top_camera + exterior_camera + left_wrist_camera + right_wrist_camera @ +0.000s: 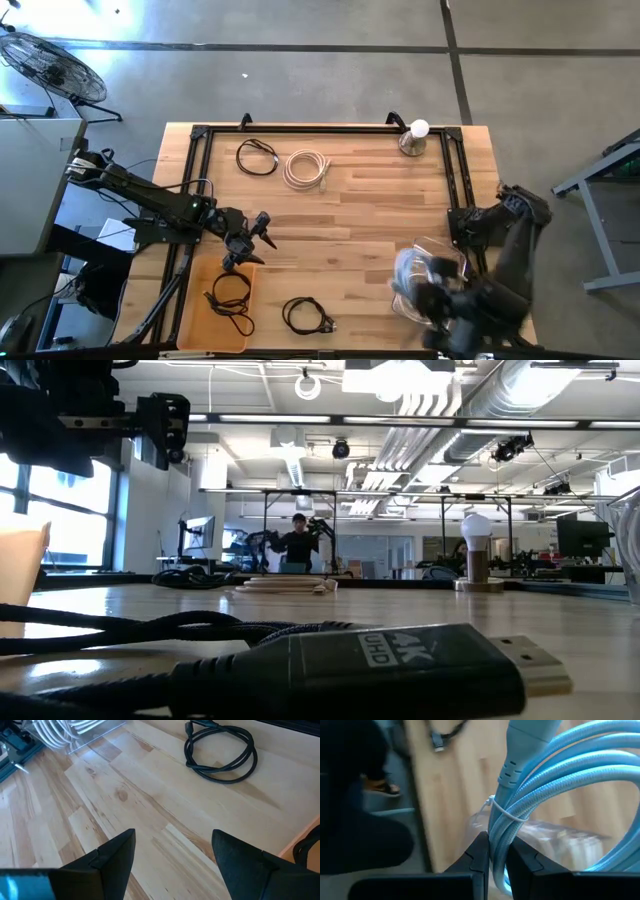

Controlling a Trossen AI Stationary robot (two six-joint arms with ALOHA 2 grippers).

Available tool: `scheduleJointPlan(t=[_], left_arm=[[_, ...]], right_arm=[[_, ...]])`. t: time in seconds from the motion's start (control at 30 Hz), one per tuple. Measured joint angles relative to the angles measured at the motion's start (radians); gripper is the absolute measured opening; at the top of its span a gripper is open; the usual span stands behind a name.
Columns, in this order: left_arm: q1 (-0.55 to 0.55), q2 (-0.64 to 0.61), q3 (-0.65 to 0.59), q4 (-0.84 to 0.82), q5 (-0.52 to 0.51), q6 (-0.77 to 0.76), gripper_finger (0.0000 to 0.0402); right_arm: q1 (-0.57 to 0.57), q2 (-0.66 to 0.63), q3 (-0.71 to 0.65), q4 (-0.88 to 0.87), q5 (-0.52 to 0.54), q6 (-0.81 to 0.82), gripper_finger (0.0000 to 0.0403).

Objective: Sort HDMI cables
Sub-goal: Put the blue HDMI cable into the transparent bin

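Two arms share a wooden table (pixel 380 215) strewn with coiled HDMI cables. The right gripper (pixel 499 854) pinches the pale blue cable (pixel 555 785), its fingers closed on the bundled strands just below a thin white tie, above a clear bin (pixel 432 262) at the table's right front that already seems to hold pale coils. The left gripper (pixel 172 855) hangs with its fingers spread wide and empty over bare wood, beside an orange tray (pixel 195 318) holding one black cable (pixel 230 298). Loose on the table lie a black coil (pixel 257 158) and a cream coil (pixel 306 168) toward the far edge, and another black coil (pixel 306 315) at the near edge. The step in hand looks like dropping the blue coil among the light ones: best to centre it over the bin, lower it inside the walls, and release only once the dangling loops clear the rim.
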Motion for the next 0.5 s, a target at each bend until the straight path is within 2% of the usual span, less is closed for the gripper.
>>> scheduleJointPlan(t=[0.13,0.23,0.33,0.5], left_arm=[[0.0,0.0,0.0,0.0,0.0,0.002,0.0257],[0.0,0.0,0.0,0.0,0.0,0.003,0.0257],[0.0,0.0,0.0,0.0,0.0,0.003,0.0257],[0.0,0.0,0.0,0.0,0.001,0.003,0.0257]], right_arm=[[0.101,0.0,-0.029,0.068,0.066,0.075,0.0033],[0.132,0.0,-0.071,0.086,0.084,0.134,0.0033],[0.128,0.0,-0.14,0.094,0.03,0.187,0.0033],[0.089,0.0,-0.276,0.142,-0.141,0.23,0.0033]])
